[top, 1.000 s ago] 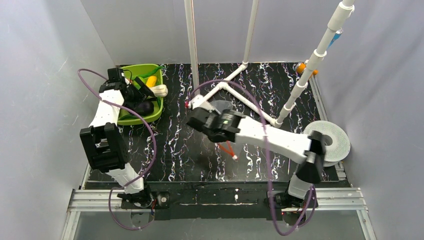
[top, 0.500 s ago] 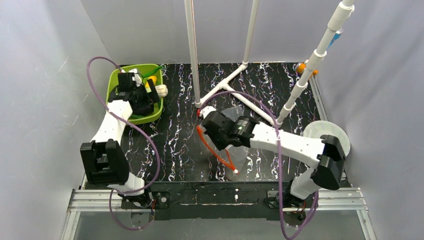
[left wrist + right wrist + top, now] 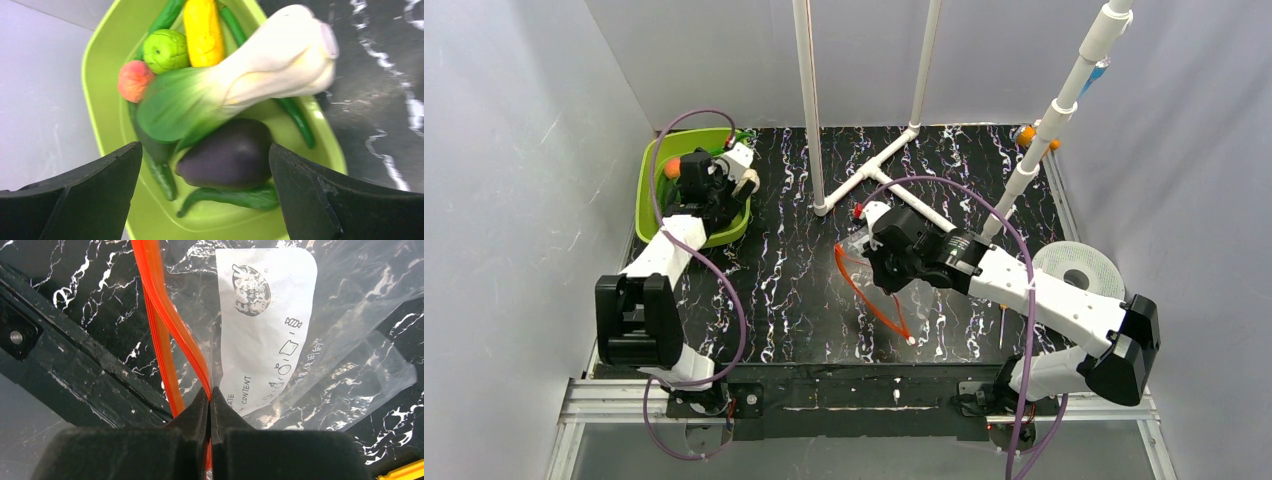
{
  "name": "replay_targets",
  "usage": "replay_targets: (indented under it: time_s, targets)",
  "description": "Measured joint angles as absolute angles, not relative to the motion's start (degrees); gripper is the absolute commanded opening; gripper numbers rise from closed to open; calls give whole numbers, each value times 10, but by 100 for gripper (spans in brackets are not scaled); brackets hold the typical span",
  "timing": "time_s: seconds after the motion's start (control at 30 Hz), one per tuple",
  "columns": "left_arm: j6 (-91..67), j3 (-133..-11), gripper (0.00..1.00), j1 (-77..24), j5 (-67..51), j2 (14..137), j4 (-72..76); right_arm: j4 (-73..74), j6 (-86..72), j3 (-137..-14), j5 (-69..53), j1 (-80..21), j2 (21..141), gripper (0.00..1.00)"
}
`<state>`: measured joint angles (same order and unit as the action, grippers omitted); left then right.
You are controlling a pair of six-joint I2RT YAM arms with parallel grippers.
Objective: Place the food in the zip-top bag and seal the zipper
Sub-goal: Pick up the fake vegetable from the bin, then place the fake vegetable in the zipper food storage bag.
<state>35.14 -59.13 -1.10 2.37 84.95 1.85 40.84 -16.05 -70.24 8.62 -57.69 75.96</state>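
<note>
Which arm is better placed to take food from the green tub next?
The left: its open left gripper hangs over the green tub, facing the eggplant. The right gripper is shut on the zip-top bag mid-table.

The white label [image 3: 265,325] on the zip-top bag [image 3: 350,365] read "CONTENT" and, partly cut off, "ATE".

A black tabletop [image 3: 774,290] veined with white fills the middle of the top view. Plain pale grey walls [image 3: 514,150] box it in on the left, back and right under soft, even light. White pipes [image 3: 807,100] rise from its upper centre and upper right, and a silver metal rail [image 3: 874,405] runs along the bottom edge.
</note>
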Motion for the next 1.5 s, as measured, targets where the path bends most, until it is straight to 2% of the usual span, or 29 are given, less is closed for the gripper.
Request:
replay_targets:
  time_s: [0.17, 0.4, 0.57, 0.6, 0.63, 0.67, 0.7, 0.8, 0.97, 1.03, 1.1, 1.13, 1.3, 1.4, 1.5]
  targets:
    - [420, -589, 98, -10, 46, 887, 68, 404, -152, -677, 59, -565, 750, 1]
    - [436, -609, 98, -10, 38, 964, 101, 403, -148, -677, 52, -559, 753, 1]
    - [444, -610, 93, -10, 40, 1007, 153, 403, -148, -677, 51, -558, 753, 1]
    - [447, -610, 90, -10, 41, 1014, 167, 402, -148, -677, 51, -557, 753, 1]
    - [450, -610, 83, -10, 40, 1020, 184, 402, -148, -677, 51, -557, 753, 1]
    - [453, -609, 70, -10, 41, 1026, 200, 403, -148, -677, 51, -556, 753, 1]
    - [456, -607, 62, -10, 41, 1031, 221, 403, -148, -677, 51, -555, 753, 1]
    - [471, -593, 46, -10, 46, 1039, 274, 403, -148, -677, 51, -555, 753, 1]
    - [493, -568, 36, -20, 82, 1027, 314, 403, -149, -677, 51, -555, 752, 1]
    - [497, -558, 29, -28, 103, 1006, 309, 403, -151, -677, 52, -555, 751, 1]
    - [489, -559, 18, -37, 129, 969, 275, 403, -155, -677, 52, -555, 748, 1]
    - [477, -563, 13, -41, 139, 942, 245, 403, -158, -678, 52, -555, 747, 1]
    - [364, -649, 6, -49, 143, 802, 54, 404, -180, -687, 57, -555, 747, 1]
    - [249, -713, 0, -47, 96, 719, -69, 404, -196, -694, 62, -555, 747, 1]
    - [118, -747, 0, -46, -18, 648, -171, 402, -209, -696, 67, -555, 747, 1]
